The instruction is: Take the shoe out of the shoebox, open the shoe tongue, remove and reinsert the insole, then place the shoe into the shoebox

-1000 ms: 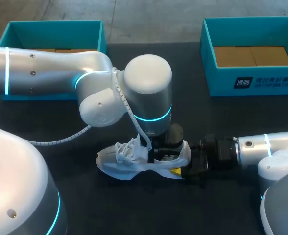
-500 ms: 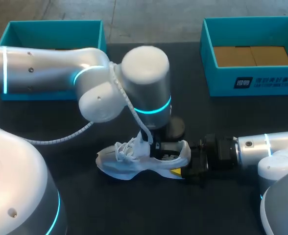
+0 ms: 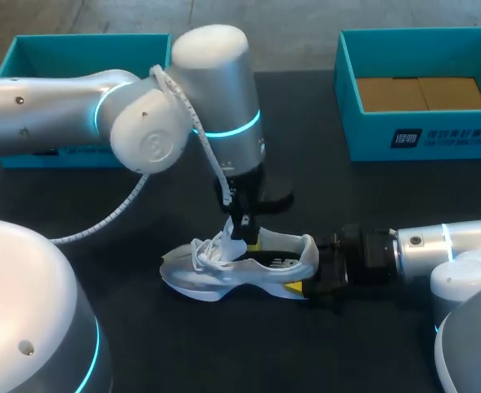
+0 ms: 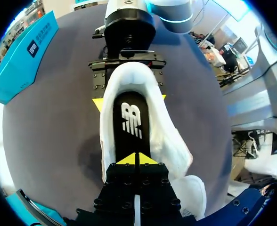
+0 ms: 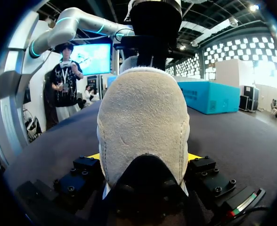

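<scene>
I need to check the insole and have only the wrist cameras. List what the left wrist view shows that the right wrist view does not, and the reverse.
Only the left wrist view: the black insole lying inside the white sneaker, and the left gripper's yellow tips closed together over the insole.
Only the right wrist view: the suede outer back of the heel, which hides the shoe's inside.
Both: the right gripper clamped on the heel from two sides, and the dark table.
</scene>
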{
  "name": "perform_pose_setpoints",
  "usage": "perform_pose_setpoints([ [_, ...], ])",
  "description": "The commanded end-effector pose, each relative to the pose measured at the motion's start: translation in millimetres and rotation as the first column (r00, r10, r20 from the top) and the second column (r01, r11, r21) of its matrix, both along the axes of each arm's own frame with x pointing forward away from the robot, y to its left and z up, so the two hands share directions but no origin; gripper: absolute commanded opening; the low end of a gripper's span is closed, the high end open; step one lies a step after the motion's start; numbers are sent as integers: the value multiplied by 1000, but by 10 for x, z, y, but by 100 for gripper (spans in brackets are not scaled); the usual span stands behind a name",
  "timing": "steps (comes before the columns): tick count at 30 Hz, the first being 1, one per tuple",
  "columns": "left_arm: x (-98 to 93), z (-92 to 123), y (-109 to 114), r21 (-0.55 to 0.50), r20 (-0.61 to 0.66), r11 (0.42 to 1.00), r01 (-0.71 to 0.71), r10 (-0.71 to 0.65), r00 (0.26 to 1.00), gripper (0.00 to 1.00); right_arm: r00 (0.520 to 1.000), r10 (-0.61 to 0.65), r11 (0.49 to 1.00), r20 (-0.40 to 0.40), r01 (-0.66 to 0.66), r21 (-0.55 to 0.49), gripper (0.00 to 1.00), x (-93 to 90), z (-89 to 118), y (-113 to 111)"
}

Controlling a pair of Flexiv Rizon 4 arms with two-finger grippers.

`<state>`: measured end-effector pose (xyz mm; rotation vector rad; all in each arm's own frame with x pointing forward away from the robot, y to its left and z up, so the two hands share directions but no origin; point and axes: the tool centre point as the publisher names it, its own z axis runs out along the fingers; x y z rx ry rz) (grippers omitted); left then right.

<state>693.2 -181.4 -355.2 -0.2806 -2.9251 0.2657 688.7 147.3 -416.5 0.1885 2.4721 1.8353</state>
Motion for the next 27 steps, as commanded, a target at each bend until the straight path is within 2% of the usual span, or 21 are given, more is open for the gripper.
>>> perform_pose_setpoints([
  [1,-7,6,27,0,-26,1000,16,-16,1000,0,1000,-1,1000,-1,1,-3,0,-8,-2,-5],
  [13,-259,41,-101,32,-67,998,50,-47,997,0,1000,-1,1000,-1,1,-3,0,-8,-2,-5],
  [19,-303,31,-128,81,-92,996,39,-32,995,0,1000,-1,1000,-1,1,-3,0,-8,-2,-5],
  [27,-331,-149,-141,174,-106,985,18,1,994,0,1000,-1,1000,-1,1,-3,0,-8,-2,-5],
])
